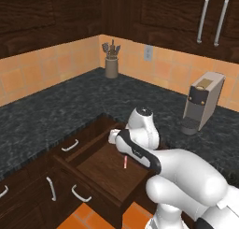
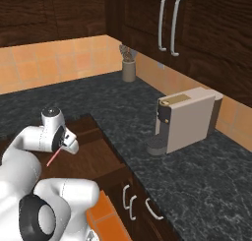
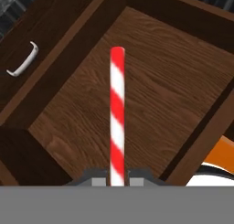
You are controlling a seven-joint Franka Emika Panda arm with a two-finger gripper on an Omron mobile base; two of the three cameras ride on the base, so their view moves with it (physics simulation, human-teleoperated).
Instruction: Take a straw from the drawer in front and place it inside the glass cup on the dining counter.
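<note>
Red and white stripes run up the straw (image 3: 117, 113), which my gripper (image 3: 117, 178) holds pinched at its lower end, jaws nearly together around it. It stands out from my fingers over the open drawer (image 3: 137, 88), apart from the wood bottom. I judge it very light, thin and easy to crush or slip, so a gentle, steady hold near the end is best.

- I'm in a kitchen: black speckled worktop (image 1: 56, 106), orange tiled backsplash (image 1: 42, 69), dark wood cabinets (image 2: 197, 33).
- A coffee machine (image 2: 184, 118) and utensil holder (image 1: 111, 64) stand on my worktop, above an open drawer (image 1: 105, 169).
</note>
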